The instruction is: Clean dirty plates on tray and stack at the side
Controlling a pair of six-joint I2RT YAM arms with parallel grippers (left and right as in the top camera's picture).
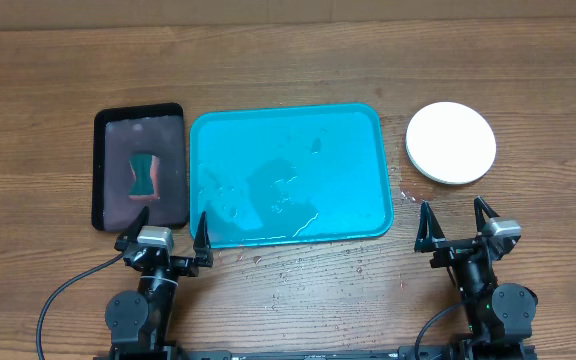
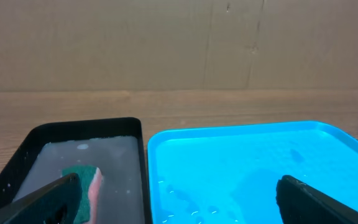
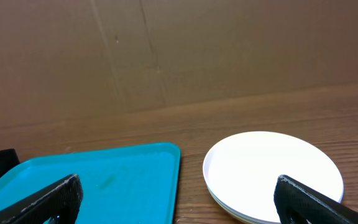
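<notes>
The turquoise tray (image 1: 288,170) lies mid-table with no plates on it, only water beads and puddles on its floor. The plates (image 1: 451,142) are stacked on the wood to the tray's right, white one on top; those beneath show only as thin rims (image 3: 229,208). My left gripper (image 1: 173,222) is open at the tray's near-left corner, nothing between its fingers. My right gripper (image 1: 453,212) is open just in front of the stack, holding nothing. The left wrist view shows the tray (image 2: 247,162); the right wrist view shows its corner (image 3: 98,177) and the white plate (image 3: 272,168).
A black tray (image 1: 98,170) left of the turquoise one holds cloudy water and a green-and-pink sponge (image 1: 144,173), also in the left wrist view as the sponge (image 2: 86,183). Water drops dot the wood in front of the turquoise tray. A cardboard wall stands behind the table.
</notes>
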